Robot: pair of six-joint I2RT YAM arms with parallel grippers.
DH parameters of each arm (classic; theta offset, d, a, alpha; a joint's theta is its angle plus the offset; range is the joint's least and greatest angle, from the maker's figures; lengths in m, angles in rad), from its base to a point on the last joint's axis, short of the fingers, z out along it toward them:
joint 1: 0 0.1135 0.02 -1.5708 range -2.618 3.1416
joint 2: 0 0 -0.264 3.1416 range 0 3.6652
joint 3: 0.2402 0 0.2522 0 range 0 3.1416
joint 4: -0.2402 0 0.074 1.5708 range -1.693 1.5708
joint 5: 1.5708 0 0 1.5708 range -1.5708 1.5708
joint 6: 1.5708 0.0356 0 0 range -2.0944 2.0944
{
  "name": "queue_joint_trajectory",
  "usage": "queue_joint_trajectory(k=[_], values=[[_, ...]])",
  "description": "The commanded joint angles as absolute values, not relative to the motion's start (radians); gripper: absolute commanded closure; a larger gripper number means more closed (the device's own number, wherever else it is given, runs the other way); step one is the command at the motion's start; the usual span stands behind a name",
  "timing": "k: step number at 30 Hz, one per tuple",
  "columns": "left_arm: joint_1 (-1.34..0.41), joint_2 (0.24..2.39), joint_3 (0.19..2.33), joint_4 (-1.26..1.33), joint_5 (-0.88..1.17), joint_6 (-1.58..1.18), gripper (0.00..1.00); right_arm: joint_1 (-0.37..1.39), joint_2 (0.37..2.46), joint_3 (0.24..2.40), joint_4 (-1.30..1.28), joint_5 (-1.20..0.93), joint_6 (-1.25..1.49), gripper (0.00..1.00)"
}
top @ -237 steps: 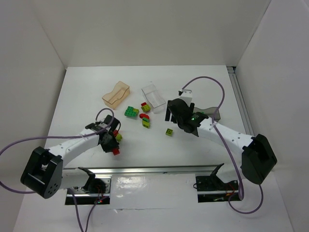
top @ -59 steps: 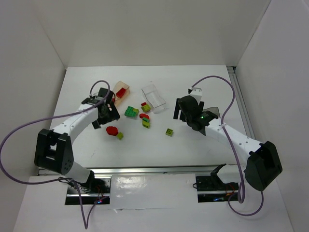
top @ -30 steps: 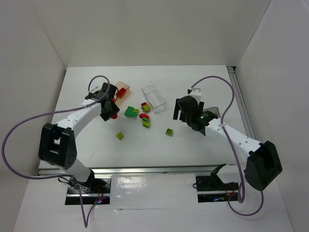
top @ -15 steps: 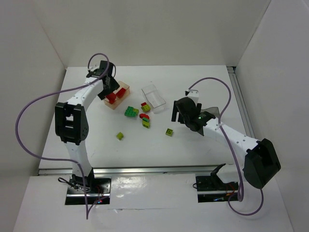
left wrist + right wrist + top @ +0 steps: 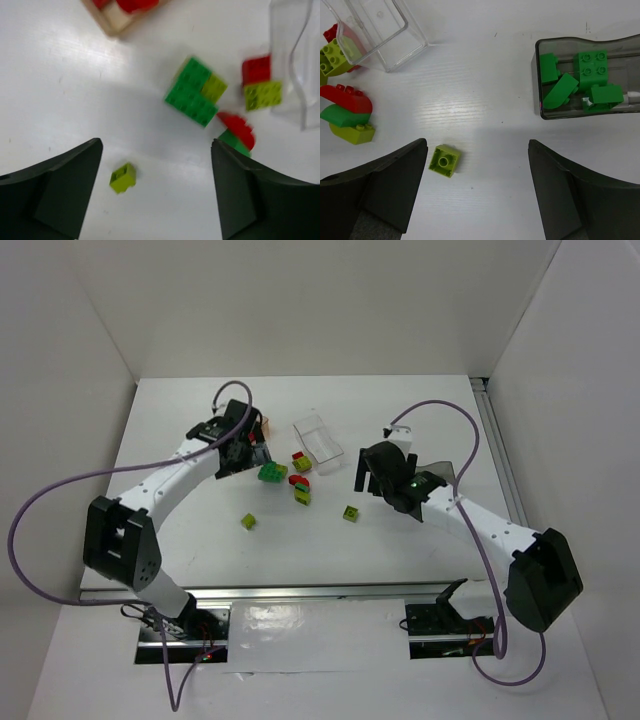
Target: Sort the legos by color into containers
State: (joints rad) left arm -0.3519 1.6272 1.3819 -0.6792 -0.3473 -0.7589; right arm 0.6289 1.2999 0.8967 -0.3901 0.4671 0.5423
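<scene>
From above: found the left arm (image 5: 175,475) stretched out over the orange-tinted container (image 5: 262,426), with most of that tub hidden under the wrist. Saw the clear container (image 5: 318,440) just to its right and the smoky grey container (image 5: 446,473) half hidden behind the right arm (image 5: 470,525). Noted loose legos on the white counter (image 5: 180,540) between the arms: a green cluster (image 5: 271,472), a red-topped stack (image 5: 300,488), a lone yellow-green brick (image 5: 248,522) on the left and a second yellow-green single (image 5: 351,512) nearer the right arm.

Left wrist: looked down through the left jaws, spread wide and pinching nothing. Caught a corner of the orange-tinted container at the top edge, with red bricks (image 5: 135,4) inside. Saw the green cluster mid-frame, a red-on-yellow-green pair (image 5: 260,82) touching the clear container, and the lone yellow-green brick low between the fingers (image 5: 55,190), apart from both.

Right wrist: found the right jaws likewise spread and gripping nothing, with the second yellow-green single on the counter between them. Counted several green bricks (image 5: 592,65) in the smoky grey container.
</scene>
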Motion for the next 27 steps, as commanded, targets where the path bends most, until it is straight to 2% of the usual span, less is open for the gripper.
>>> queue_joint_trajectory(k=[1, 3, 9, 15, 22, 27], values=[[-0.364, 1.557, 1.218, -0.739, -0.258, -0.736, 0.0, 0.641, 1.261, 0.902, -0.38, 0.485, 0.566, 0.11], [-0.382, 1.506, 1.085, -0.687, -0.236, -0.745, 0.0, 0.65, 1.261, 0.902, -0.391, 0.485, 0.566, 0.11], [-0.4, 1.468, 0.913, -0.609, -0.236, -0.885, 0.07, 0.67, 1.252, 0.934, -0.414, 0.505, 0.566, 0.11], [-0.4, 1.561, 0.942, -0.572, -0.207, -0.899, 0.22, 0.67, 1.233, 0.943, -0.445, 0.526, 0.566, 0.11], [-0.41, 1.598, 0.966, -0.584, -0.218, -0.911, 0.44, 0.68, 1.233, 0.943, -0.454, 0.526, 0.575, 0.11], [-0.41, 1.574, 1.002, -0.618, -0.209, -0.89, 0.67, 0.68, 1.233, 0.943, -0.454, 0.545, 0.575, 0.11]])
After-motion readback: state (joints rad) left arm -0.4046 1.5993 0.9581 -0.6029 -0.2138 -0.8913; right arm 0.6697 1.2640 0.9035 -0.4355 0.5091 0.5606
